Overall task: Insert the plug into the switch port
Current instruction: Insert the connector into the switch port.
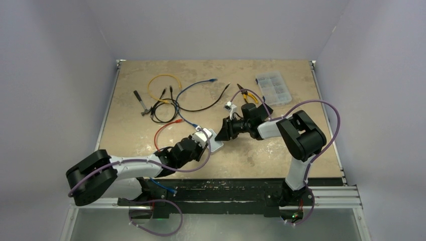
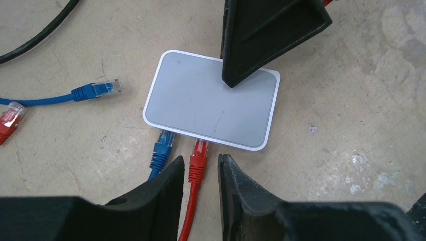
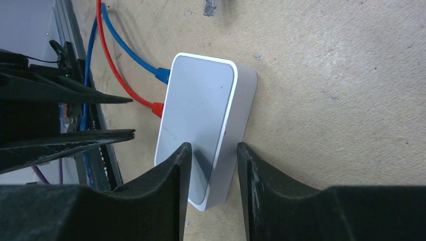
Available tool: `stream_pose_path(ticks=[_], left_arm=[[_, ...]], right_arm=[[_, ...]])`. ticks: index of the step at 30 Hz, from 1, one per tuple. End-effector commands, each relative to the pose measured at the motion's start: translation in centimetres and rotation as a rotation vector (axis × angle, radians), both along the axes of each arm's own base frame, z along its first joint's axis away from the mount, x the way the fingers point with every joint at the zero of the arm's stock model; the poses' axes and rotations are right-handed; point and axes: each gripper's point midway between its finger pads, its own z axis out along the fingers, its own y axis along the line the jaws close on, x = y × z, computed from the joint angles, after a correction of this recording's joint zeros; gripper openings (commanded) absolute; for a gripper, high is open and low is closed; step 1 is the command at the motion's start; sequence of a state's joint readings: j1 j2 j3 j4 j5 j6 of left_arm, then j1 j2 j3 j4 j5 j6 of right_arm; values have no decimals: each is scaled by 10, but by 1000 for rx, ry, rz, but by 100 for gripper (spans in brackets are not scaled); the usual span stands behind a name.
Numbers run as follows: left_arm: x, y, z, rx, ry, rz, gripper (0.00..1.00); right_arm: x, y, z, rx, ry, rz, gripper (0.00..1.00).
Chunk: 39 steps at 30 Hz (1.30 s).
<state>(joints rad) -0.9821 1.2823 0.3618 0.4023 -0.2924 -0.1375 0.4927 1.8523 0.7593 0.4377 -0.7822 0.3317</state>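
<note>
The switch (image 2: pixel 211 100) is a flat grey box with a white rim, lying on the tan table. A red plug (image 2: pixel 199 159) and a blue plug (image 2: pixel 162 145) sit in ports on its near edge. My left gripper (image 2: pixel 200 165) is open, with one finger on each side of the red plug and a small gap to it. My right gripper (image 3: pixel 213 150) is open and straddles the switch's far long edge (image 3: pixel 201 115): one finger is over the top face, the other beside the side wall. In the top view both grippers (image 1: pixel 203 136) (image 1: pixel 221 131) meet at the switch (image 1: pixel 215 143).
A loose blue plug (image 2: pixel 100 89) and a loose red plug (image 2: pixel 10 118) lie left of the switch, with a black cable (image 2: pixel 35 35) beyond. At the back are a yellow cable (image 1: pixel 163 80), pliers (image 1: pixel 247 95) and a clear parts box (image 1: pixel 273 88).
</note>
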Motion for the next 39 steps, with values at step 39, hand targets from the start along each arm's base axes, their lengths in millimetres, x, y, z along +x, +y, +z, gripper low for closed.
stream_pose_path(ticks=[39], left_arm=[[-2,-8,-27,55,222,-53,0]], right_arm=[[-3,2,-18,-43,37,71,46]])
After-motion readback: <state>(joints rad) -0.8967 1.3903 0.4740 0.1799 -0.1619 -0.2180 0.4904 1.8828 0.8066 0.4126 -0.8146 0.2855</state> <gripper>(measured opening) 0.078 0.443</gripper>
